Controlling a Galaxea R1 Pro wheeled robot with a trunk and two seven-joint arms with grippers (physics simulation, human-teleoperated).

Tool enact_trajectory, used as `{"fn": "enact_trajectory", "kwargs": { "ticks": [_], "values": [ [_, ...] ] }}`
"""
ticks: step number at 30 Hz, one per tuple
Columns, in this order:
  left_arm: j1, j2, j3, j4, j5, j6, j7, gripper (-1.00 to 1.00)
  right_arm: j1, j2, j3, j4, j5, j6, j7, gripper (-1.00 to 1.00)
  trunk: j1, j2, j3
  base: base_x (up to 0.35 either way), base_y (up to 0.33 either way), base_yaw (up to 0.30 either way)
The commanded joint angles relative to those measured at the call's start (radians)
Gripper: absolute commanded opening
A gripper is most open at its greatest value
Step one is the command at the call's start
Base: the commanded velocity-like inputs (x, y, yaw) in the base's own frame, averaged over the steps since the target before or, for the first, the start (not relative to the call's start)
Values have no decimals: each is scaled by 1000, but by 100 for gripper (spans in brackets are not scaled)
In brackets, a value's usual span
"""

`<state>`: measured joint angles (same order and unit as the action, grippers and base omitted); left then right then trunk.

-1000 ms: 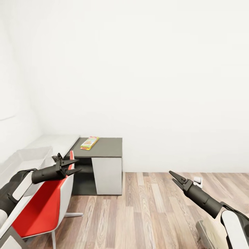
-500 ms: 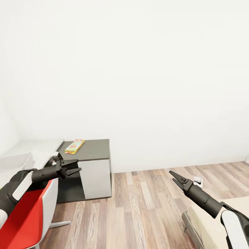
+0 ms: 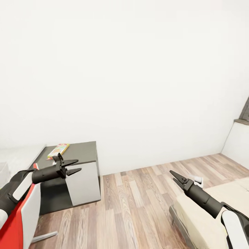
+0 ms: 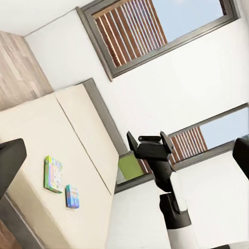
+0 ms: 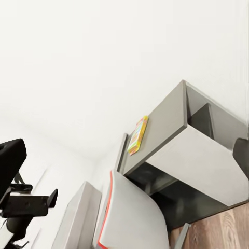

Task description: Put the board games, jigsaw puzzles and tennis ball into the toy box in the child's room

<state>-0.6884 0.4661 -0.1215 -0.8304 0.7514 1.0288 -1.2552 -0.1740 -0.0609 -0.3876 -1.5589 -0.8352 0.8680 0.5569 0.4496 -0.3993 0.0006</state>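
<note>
A flat colourful game box (image 3: 58, 150) lies on top of a dark grey cabinet (image 3: 83, 152) at the left; it shows again as the box (image 5: 137, 135) in the right wrist view. Two more colourful boxes, one (image 4: 53, 174) beside the other (image 4: 72, 196), lie on the beige bed (image 4: 46, 135) in the left wrist view. My left gripper (image 3: 72, 166) hangs open and holds nothing in front of the cabinet. My right gripper (image 3: 174, 175) is open and holds nothing above the wooden floor, near the bed's corner (image 3: 204, 211).
A red and white chair (image 3: 17, 221) stands at the lower left, next to the cabinet. A white wall runs across the back. Bare wooden floor (image 3: 138, 200) lies between cabinet and bed. Slatted windows (image 4: 135, 31) sit above the bed.
The whole view has swung to the right: the cabinet and chair slid left and the bed came in at the lower right. Both arms keep the same pose.
</note>
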Motion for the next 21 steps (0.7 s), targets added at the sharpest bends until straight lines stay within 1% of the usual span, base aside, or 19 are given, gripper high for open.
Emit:
{"fn": "enact_trajectory", "kwargs": {
  "ticks": [1,21],
  "values": [
    [0,1,-3,0,3,7,-3,100,-1,0,-2,0,0,6,3,100,0,-1,0,0,0,-275],
    [0,-1,-4,0,2,7,-3,100,-1,1,-2,6,-1,6,3,100,0,-1,9,0,0,-275]
  ]
}}
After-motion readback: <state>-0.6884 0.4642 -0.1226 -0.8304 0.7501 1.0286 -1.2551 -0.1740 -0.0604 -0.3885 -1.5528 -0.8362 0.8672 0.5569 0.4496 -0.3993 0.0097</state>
